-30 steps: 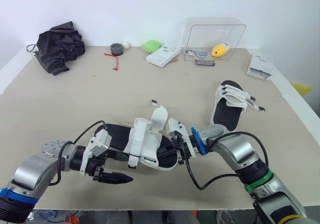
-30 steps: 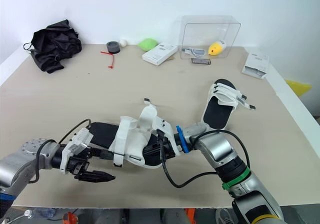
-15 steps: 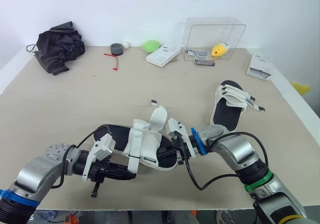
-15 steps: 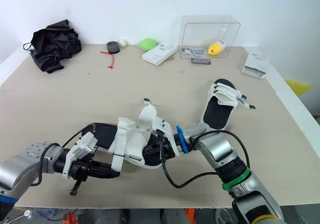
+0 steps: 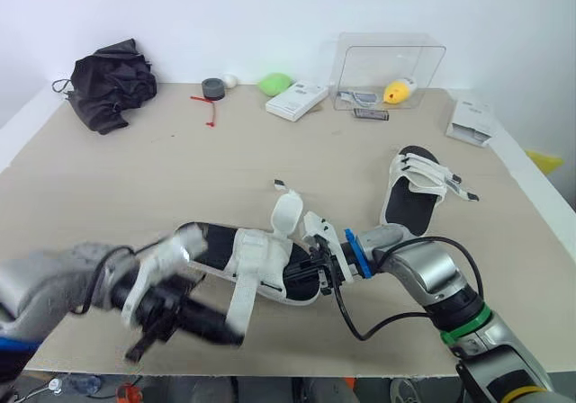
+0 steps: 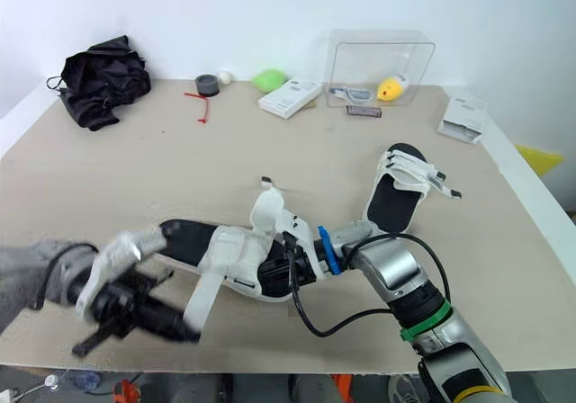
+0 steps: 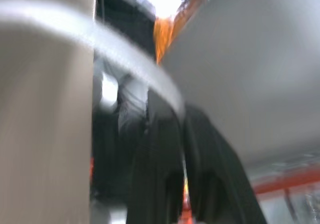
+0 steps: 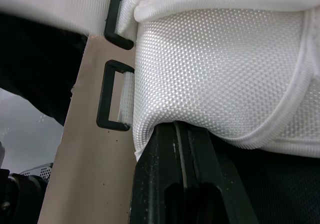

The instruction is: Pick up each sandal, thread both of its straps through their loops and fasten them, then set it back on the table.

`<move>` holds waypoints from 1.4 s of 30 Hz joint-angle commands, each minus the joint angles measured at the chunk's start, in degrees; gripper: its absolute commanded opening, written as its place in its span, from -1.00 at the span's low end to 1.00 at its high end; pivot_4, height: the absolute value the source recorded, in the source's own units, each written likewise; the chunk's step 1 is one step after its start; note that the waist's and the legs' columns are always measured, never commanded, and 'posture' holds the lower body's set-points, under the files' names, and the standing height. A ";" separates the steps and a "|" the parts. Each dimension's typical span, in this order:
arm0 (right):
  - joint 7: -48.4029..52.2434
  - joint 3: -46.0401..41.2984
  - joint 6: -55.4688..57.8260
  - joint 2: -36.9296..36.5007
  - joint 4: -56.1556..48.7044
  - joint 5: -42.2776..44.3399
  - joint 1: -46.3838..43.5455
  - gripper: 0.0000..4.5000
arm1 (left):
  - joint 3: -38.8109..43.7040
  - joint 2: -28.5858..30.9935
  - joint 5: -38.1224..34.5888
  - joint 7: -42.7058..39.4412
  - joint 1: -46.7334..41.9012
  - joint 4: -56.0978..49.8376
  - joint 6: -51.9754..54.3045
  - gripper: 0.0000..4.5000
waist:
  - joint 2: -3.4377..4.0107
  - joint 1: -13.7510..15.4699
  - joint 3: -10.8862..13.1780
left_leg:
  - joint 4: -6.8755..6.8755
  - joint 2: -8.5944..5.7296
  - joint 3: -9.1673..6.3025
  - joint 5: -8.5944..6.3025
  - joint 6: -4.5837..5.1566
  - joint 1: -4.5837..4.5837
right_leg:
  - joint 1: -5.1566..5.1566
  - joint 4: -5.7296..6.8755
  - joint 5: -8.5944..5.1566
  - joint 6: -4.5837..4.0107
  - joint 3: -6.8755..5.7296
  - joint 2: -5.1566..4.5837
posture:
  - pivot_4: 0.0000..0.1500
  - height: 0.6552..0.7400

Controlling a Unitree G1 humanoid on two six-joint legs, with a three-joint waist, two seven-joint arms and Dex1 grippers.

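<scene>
worktop (image 5: 135, 183) carries the near sandal (image 5: 263, 261) at its middle, white upper over the right tool's shut fingers; a firm brace there should turn the black loops (image 8: 102, 97) toward the loose strap (image 5: 238, 297). the left tool (image 5: 211, 326) is blurred beside that strap (i cannot tell its state); feed the tip in squarely. at the back, a clear box (image 5: 360, 61) holds a yellow toy (image 5: 397, 89).

The middle of the counter (image 5: 135, 178) holds the near sandal. The far sandal (image 5: 416, 187) blocks the right, a box (image 5: 389, 66) the back edge.
</scene>
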 commanded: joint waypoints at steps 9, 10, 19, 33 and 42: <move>0.16 2.00 0.71 -0.05 0.16 -0.41 1.18 -1.00 | 4.14 -14.23 -17.57 29.41 -9.01 23.33 9.05 -0.99 | -0.01 -0.41 -0.01 | -0.01 -0.04 -0.17 0.00 0.00 -0.03 | -0.03 0.02 0.20 -0.33 0.08 -0.04 | 1.00 1.00; 0.16 1.97 0.71 -0.05 0.19 -0.40 1.16 -1.00 | 3.98 -15.17 -17.44 30.50 -9.20 24.55 9.61 -0.99 | -0.01 -0.37 -0.01 | -0.01 -0.04 -0.19 0.00 -0.01 -0.03 | -0.02 0.02 0.20 -0.34 0.07 -0.04 | 1.00 1.00; -0.16 2.13 0.66 0.30 0.22 -0.58 0.99 -1.00 | 3.39 -22.63 -14.15 33.55 -12.63 32.57 13.26 -0.99 | -0.01 -0.26 -0.01 | 0.00 -0.11 -0.41 0.07 -0.12 -0.02 | 0.05 0.04 0.24 -0.40 -0.11 -0.05 | 1.00 1.00; -1.20 1.45 1.45 0.30 -0.92 0.17 1.97 -1.00 | 2.95 -27.54 4.78 36.65 -19.96 48.80 13.67 -0.85 | 0.02 -0.29 -0.05 | 0.05 -0.18 -0.58 0.15 -0.25 -0.01 | 0.18 0.05 0.28 -0.44 -0.29 -0.03 | 1.00 1.00; -1.20 1.33 1.69 0.28 -1.11 0.35 2.03 -1.00 | -1.23 -29.33 15.39 31.88 -21.11 47.62 10.26 0.74 | 0.17 -0.17 -0.19 | 0.03 -0.25 -0.55 0.17 -0.29 0.22 | 0.45 0.04 0.26 -0.41 -0.35 -0.10 | 1.00 1.00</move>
